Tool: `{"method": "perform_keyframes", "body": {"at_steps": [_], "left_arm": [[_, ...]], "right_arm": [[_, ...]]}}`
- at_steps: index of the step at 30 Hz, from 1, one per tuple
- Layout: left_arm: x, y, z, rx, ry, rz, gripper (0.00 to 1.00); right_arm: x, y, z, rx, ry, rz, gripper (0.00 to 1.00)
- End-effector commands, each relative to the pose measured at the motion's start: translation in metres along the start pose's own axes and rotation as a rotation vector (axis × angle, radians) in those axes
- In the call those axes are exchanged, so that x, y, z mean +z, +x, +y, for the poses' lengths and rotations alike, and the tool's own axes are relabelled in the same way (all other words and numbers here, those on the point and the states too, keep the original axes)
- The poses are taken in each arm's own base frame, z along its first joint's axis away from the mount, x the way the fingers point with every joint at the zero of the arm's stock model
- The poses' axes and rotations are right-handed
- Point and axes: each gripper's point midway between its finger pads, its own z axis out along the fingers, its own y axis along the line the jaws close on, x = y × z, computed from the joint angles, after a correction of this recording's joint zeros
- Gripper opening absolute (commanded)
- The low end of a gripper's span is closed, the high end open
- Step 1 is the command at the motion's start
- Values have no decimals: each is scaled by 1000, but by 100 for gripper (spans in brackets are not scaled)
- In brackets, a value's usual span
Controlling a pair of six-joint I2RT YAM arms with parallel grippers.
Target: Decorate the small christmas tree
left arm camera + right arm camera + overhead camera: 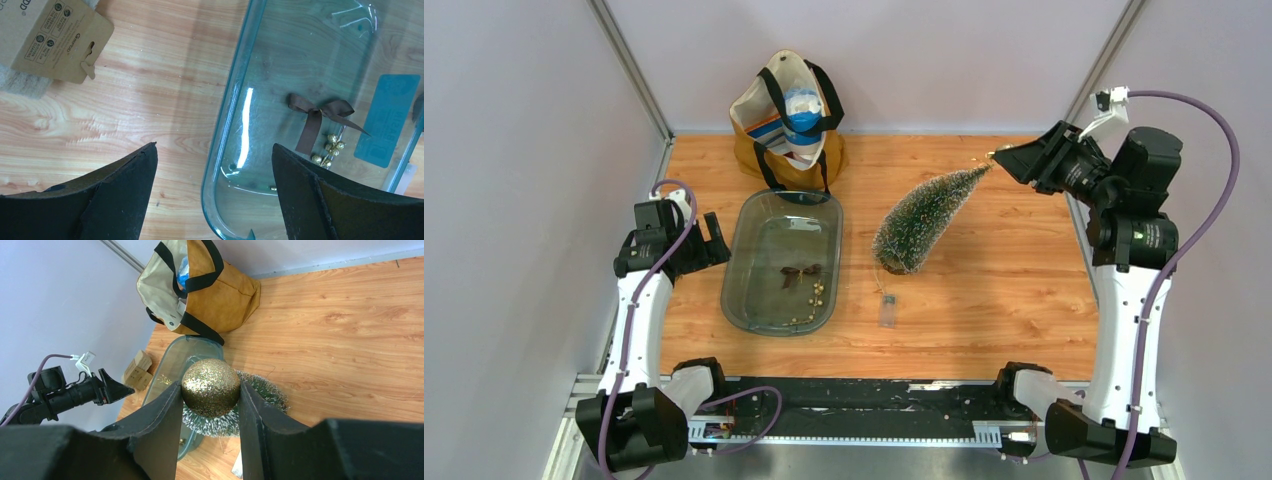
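Observation:
The small frosted green tree [924, 218] leans with its base on the table and its tip raised toward the right. My right gripper [1001, 160] is at that tip. In the right wrist view it [210, 390] is shut on a gold glitter ball [210, 385], with the tree [260, 405] right behind the ball. A glass dish [736, 300] holds a brown ribbon bow [320, 111] and gold beads [331, 147]. My left gripper [214, 145] is open and empty above the dish's left rim [220, 140]; it also shows in the top view [712, 240].
A tan bag [789, 120] with black handles stands at the back, behind the dish. A small clear packet [887, 312] lies in front of the tree's base. A cardboard box [55, 40] lies left of the dish. A teal label [387, 120] shows through the dish.

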Motion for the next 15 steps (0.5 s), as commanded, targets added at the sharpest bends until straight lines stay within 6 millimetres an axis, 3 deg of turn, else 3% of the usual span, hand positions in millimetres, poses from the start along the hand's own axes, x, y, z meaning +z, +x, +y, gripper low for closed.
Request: {"method": "perform_keyframes", "body": {"at_steps": [1, 15], "left_arm": [[1, -8, -1, 21, 15, -32, 92], [2, -8, -1, 20, 15, -26, 91]], "right_arm": [[-13, -8, 15, -41, -24, -47, 29], [2, -5, 3, -5, -27, -19, 30]]}}
